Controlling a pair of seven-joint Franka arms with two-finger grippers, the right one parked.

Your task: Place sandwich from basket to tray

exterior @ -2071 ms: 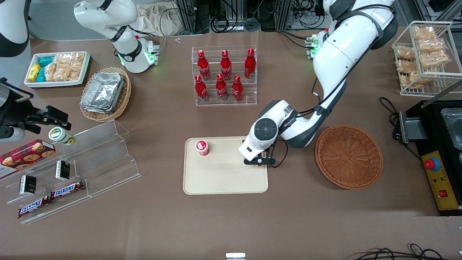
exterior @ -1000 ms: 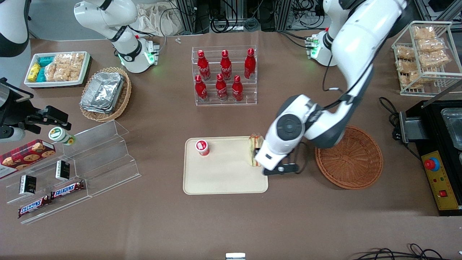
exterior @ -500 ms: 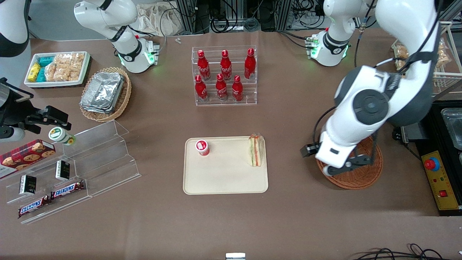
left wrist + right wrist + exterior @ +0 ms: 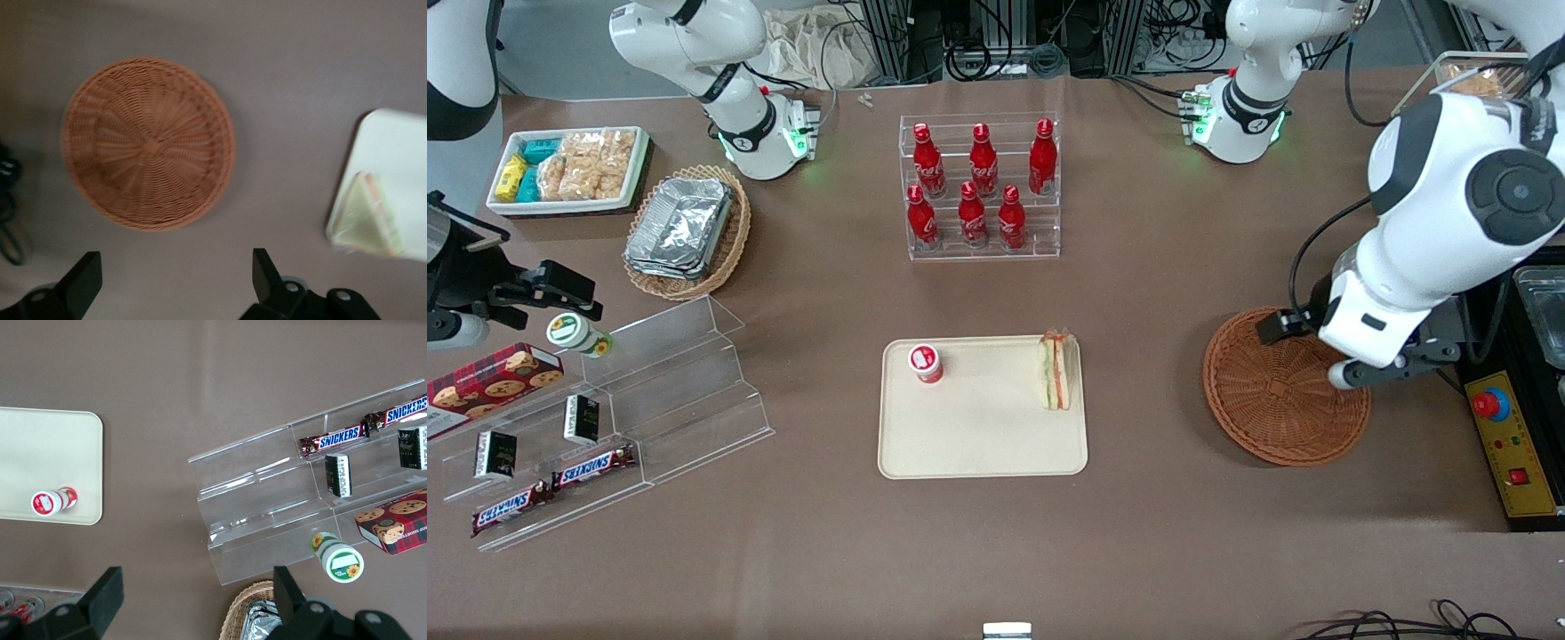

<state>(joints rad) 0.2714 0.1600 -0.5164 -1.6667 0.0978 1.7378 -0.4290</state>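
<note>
The sandwich (image 4: 1056, 372) lies on the tray (image 4: 978, 444), at the tray edge that faces the working arm's end of the table, resting on its side with the filling layers showing. Two seconds ago the left arm was low over that spot; a second ago the sandwich sat there uncovered with the gripper drawing off; now the arm has swung well clear. By my reading the placing is done and the arm is withdrawing. The basket (image 4: 1280, 391) holds nothing. A small red-and-white cup (image 4: 927, 363) shares the tray, well apart from the sandwich, toward the parked arm's end.

The gripper (image 4: 173, 280) hangs high over the back side of the basket. Its fingers (image 4: 263, 270) stand wide apart and grip nothing. In the wrist view the sandwich (image 4: 367, 217) shows on the tray's corner (image 4: 393, 153), well apart from the fingers.
</note>
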